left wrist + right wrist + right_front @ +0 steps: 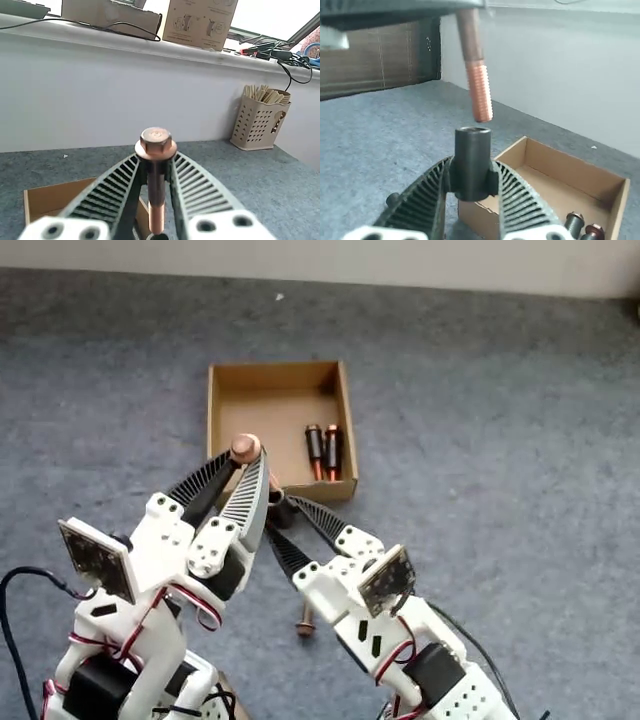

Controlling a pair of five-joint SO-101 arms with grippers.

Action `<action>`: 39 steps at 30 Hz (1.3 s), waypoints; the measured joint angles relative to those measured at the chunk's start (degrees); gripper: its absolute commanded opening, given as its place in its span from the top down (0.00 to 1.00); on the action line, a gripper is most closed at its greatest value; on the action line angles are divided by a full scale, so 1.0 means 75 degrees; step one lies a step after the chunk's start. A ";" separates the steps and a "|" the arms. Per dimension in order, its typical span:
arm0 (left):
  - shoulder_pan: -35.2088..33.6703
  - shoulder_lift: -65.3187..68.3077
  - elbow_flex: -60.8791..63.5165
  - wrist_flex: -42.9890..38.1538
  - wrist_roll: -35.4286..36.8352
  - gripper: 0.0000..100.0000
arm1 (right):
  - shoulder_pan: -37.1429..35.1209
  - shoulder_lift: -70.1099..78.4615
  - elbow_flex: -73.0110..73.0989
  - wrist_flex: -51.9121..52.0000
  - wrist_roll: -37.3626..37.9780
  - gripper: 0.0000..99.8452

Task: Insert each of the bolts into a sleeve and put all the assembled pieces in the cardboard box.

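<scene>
My left gripper (244,458) is shut on a copper bolt (245,448), held upright with its hex head (156,142) on top, near the front edge of the cardboard box (225,405). Just below it, my right gripper (281,510) is shut on a black sleeve (471,159), open end up. The bolt's threaded tip (479,97) hangs a little above the sleeve's mouth, apart from it. Two assembled pieces (324,452) lie side by side in the box's right front corner.
A loose bolt (303,624) lies on the grey carpet between the two arms, close to the right arm's base. A small dark piece (393,199) sits on the carpet beside my right gripper. A pale wall runs behind the box.
</scene>
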 measured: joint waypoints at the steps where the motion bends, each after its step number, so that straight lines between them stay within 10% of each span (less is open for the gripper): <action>1: 0.0000 0.0000 0.0000 0.0000 0.0000 0.93 | -0.0023 0.0000 0.0000 0.0000 0.0129 0.99; 39: 0.0457 -0.0047 0.0000 0.0633 -0.0199 0.93 | -0.0023 0.0000 0.0000 -0.0281 0.0305 0.99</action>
